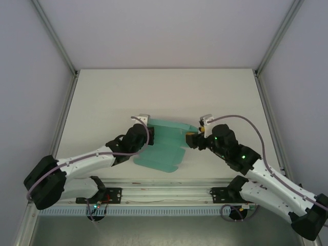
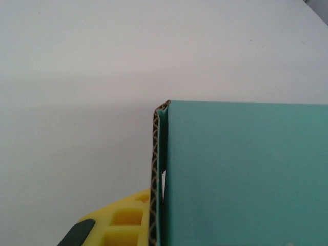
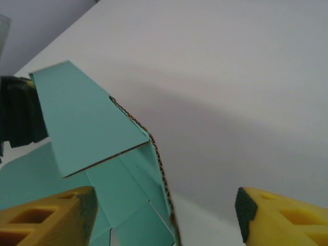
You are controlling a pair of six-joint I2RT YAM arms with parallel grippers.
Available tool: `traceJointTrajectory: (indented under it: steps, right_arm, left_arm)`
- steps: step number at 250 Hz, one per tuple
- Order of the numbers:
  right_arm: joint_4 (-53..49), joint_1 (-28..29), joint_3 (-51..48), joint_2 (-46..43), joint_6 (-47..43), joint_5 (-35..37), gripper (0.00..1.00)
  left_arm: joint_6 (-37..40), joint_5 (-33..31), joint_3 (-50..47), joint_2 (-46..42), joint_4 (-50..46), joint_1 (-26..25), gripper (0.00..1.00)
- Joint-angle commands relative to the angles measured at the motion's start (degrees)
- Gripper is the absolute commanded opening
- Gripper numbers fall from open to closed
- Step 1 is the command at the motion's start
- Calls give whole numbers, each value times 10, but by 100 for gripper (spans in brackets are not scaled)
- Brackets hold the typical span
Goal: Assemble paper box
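The paper box (image 1: 165, 146) is a teal-green die-cut sheet, partly folded, in the middle of the table between both arms. My left gripper (image 1: 145, 134) holds its left side. In the left wrist view a folded, doubled panel of the box (image 2: 241, 174) stands against one yellow finger (image 2: 120, 218) and hides the other. My right gripper (image 1: 190, 139) sits at the sheet's right edge. In the right wrist view it (image 3: 166, 218) is open, and a raised flap of the box (image 3: 82, 118) with its corrugated edge lies between the two fingers, touching neither.
White table (image 1: 164, 92) with bare surface behind and beside the sheet. Aluminium frame posts (image 1: 56, 36) rise at the left and right back corners. A metal rail (image 1: 164, 193) runs along the near edge between the arm bases.
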Motion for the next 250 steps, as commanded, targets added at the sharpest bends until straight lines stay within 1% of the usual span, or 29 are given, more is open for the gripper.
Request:
traceJointTrajectory:
  steps: [1,22,35,39,57,70,87,90,112,130,155,180,207,241,250]
  right_arm:
    - [-9,-1,31,27,-34,-37,59]
    - [-15,-1,50,53,-49,-29,39]
    - [-12,-1,54,65,-53,-26,22]
    - [-11,-1,55,67,-54,-26,18]
    - [-14,-1,60,77,-57,-30,6]
    - [-15,-1,62,79,-55,-28,0]
    - [-18,-1,63,79,-50,-23,0]
    - [-18,0,63,79,-48,-21,0]
    - [-22,-1,64,78,-40,-15,0]
    - [-28,-1,66,77,-34,-1,0]
    - [-41,-1,73,77,-35,28,0]
    - [-47,-1,81,80,-39,33,0]
    - [-41,-1,86,91,-40,31,0]
    - [-33,-1,96,103,-34,49,0]
    - [-31,-1,99,103,-31,53,0]
  left_arm:
    - [-26,16,13,-26,-61,7,0]
    - [-24,22,24,-17,-72,7,0]
    - [-24,22,36,-3,-81,7,0]
    - [-26,19,40,2,-83,7,0]
    - [-32,-9,62,28,-104,7,0]
    - [-40,-43,84,50,-129,7,0]
    - [-49,-101,118,86,-167,7,0]
    - [-64,-114,125,93,-176,7,0]
    - [-96,-187,181,151,-242,9,0]
    - [-125,-226,221,194,-287,15,0]
    - [-140,-247,246,236,-303,27,0]
    - [-171,-251,266,266,-337,50,0]
    - [-157,-267,282,286,-349,55,0]
    - [-145,-315,306,305,-382,53,0]
    - [-138,-317,307,305,-384,53,0]
